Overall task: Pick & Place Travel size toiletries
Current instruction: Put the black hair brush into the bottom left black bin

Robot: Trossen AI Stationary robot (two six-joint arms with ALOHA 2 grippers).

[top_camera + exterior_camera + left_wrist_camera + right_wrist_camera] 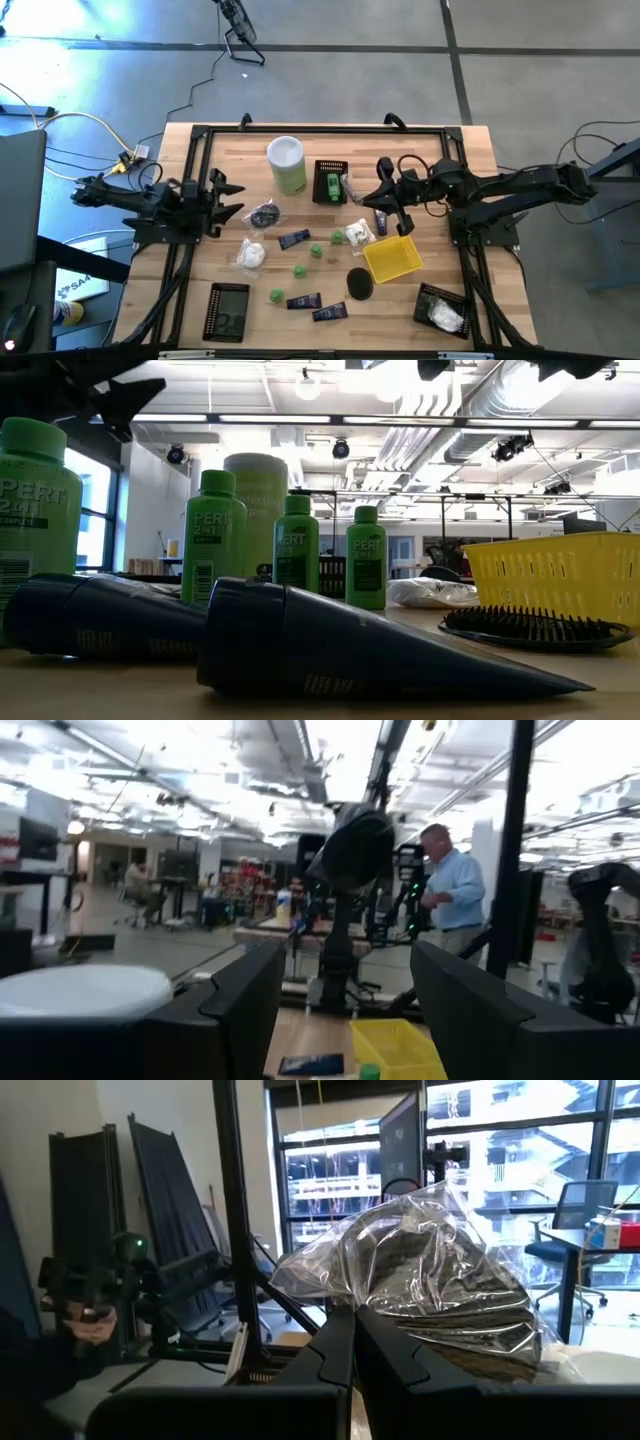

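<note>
**Room and surroundings, as I see them from the feeds**

Floor [520, 25]: grey concrete, dark seams, loose cables. Ceiling [400, 420]: white, exposed ducts, strip lights. Windows [500, 1170]: tall, dark-framed, a building outside. Office chair [580, 1210] beside a desk. Folded dark panels [150, 1210] against a wall. One person [455, 890] standing beyond my table.

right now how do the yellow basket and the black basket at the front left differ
The yellow basket is bright yellow and sits right of centre, just below the right gripper; it looks empty. The black basket is dark, lies near the front left edge, far from both grippers. Both are rectangular mesh baskets.
</note>
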